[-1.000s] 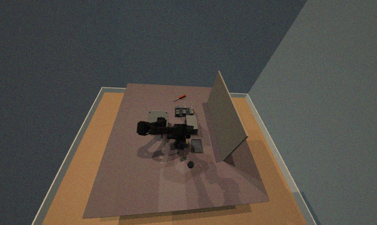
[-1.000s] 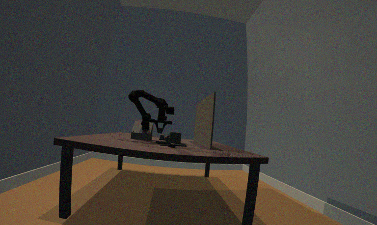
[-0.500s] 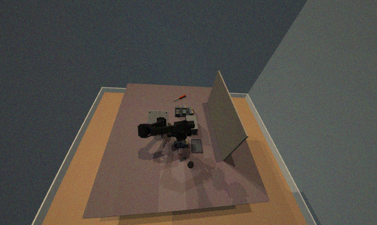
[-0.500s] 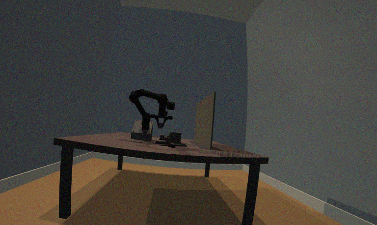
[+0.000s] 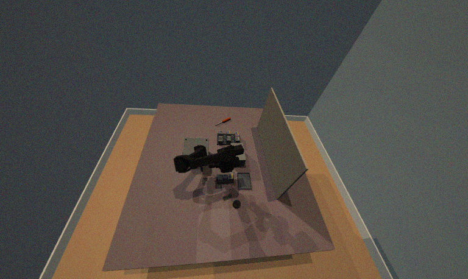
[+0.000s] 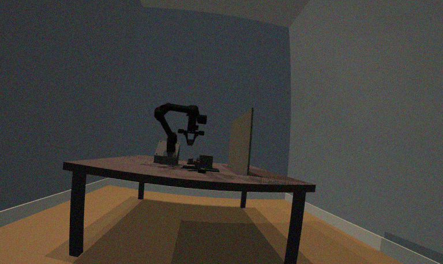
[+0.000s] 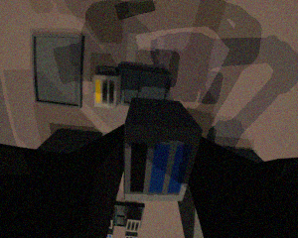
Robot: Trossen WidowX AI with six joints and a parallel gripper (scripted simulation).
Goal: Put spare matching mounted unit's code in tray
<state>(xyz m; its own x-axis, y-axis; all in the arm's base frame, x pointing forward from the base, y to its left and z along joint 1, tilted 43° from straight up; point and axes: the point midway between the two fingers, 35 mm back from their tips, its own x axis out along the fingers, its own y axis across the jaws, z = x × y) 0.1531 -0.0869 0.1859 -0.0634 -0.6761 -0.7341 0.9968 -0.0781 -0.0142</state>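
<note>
My gripper (image 6: 190,143) (image 7: 155,133) is shut on a dark block (image 7: 159,119), held well above the table. The block's light label has one black and two blue stripes. The tray (image 5: 244,183) (image 7: 45,86) is shallow, grey and dark-rimmed; in the wrist view it lies left of the held block. Beside it stands a unit with a yellow and black striped label (image 5: 230,176) (image 7: 106,91), against a dark body (image 5: 222,179) (image 7: 144,76). The row of spares (image 5: 228,138) (image 7: 126,218) has small labels. I cannot read any code. The arm hides the gripper in the top view.
A grey box (image 5: 242,158) (image 6: 206,162) stands partly under the arm. A tall panel (image 5: 283,145) (image 6: 240,143) stands to the right. A dark disc (image 5: 236,204) and a small dark bar (image 5: 226,196) (image 7: 135,8) lie near the tray. A red-handled screwdriver (image 5: 225,120) lies beyond the spares.
</note>
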